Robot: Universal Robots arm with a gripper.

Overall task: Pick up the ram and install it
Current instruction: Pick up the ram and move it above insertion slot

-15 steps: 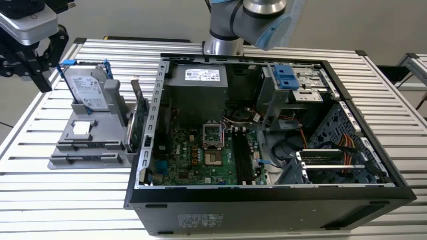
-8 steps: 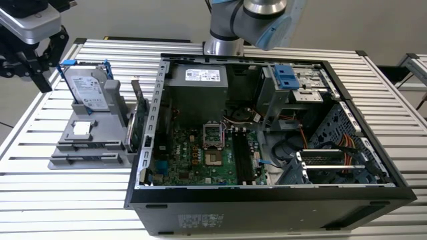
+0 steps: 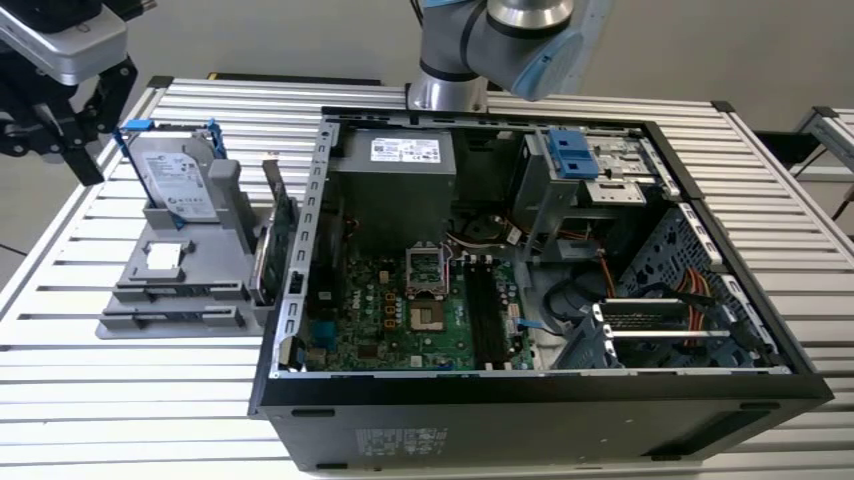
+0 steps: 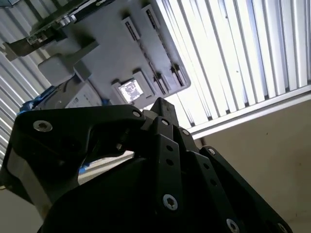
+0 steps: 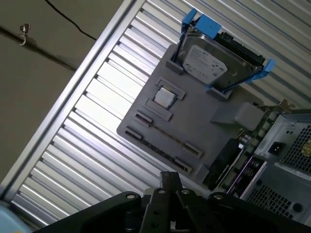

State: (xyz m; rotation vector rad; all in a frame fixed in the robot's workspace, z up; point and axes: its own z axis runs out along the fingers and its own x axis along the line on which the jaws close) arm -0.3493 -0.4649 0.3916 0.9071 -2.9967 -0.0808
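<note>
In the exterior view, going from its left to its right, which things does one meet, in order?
gripper → hard drive in its blue-clipped frame → expansion card standing on edge → motherboard → blue drive-bay bracket

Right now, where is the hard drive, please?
The hard drive stands on the gray holder, at the exterior view's left of the computer case.

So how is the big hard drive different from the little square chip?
The hard drive is much bigger than the square chip. The hard drive stands propped up and tilted, while the chip lies flat in a recess. The hard drive wears a blue-clipped frame, and the chip has none. Both are silvery and sit on the grey stand.
</note>
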